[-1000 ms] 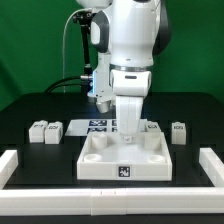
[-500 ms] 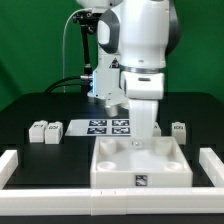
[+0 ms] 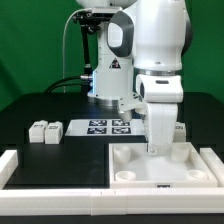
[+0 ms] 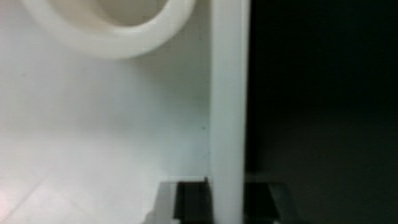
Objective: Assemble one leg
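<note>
My gripper is shut on the far rim of the large white square panel, which lies on the table toward the exterior view's right. In the wrist view the panel's thin upright rim stands between my dark fingers, with my gripper clamped across it; a round corner socket shows beside it. Two small white legs with marker tags stand at the exterior view's left. Another leg peeks out behind my arm on the right.
The marker board lies flat behind the panel. A low white wall runs along the front of the table, with raised ends at the left and the right. The arm's base stands at the back.
My gripper has slid the white panel across the table toward the exterior view's right, from the middle to near the right wall. The legs have not moved.
</note>
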Motion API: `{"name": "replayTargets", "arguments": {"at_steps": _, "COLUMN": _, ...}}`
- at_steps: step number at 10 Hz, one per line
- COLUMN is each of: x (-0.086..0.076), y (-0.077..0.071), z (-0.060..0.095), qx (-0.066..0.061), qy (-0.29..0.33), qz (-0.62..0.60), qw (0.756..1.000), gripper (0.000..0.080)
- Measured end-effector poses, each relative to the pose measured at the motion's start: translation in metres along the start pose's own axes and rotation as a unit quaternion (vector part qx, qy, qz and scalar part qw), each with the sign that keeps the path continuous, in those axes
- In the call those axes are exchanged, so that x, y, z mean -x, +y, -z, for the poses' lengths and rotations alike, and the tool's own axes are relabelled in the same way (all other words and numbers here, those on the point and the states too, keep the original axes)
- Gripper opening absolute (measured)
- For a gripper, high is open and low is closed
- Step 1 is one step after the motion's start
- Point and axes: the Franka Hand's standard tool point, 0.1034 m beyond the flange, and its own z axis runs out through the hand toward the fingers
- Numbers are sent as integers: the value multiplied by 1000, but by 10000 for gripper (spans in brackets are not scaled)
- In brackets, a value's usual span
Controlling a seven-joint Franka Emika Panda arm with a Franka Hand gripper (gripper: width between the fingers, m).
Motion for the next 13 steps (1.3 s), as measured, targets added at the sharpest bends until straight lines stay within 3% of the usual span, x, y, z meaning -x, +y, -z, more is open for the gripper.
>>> {"name": "replayTargets", "arguments": {"at_steps": 5, "x": -5, "y": 1, "z": 0, "qx": 4, "qy": 3, "qz": 1, "qw": 1000, "gripper": 58}}
{"name": "replayTargets", "arguments": {"at_steps": 7, "x": -5, "y": 1, "z": 0, "qx": 4, "qy": 3, "qz": 1, "qw": 1000, "gripper": 422}}
{"name": "replayTargets", "arguments": {"at_steps": 8, "x": -5, "y": 1, "z": 0, "qx": 4, "qy": 3, "qz": 1, "qw": 1000, "gripper": 553}}
{"name": "replayTargets", "arguments": {"at_steps": 9, "x": -5, "y": 1, "z": 0, "qx": 4, "qy": 3, "qz": 1, "qw": 1000, "gripper": 553}}
{"name": "replayTargets", "arguments": {"at_steps": 10, "x": -5, "y": 1, "z": 0, "qx": 4, "qy": 3, "qz": 1, "qw": 1000, "gripper": 630}}
{"name": "replayTargets", "arguments": {"at_steps": 13, "x": -5, "y": 1, "z": 0, "qx": 4, "qy": 3, "qz": 1, "qw": 1000, "gripper": 649}}
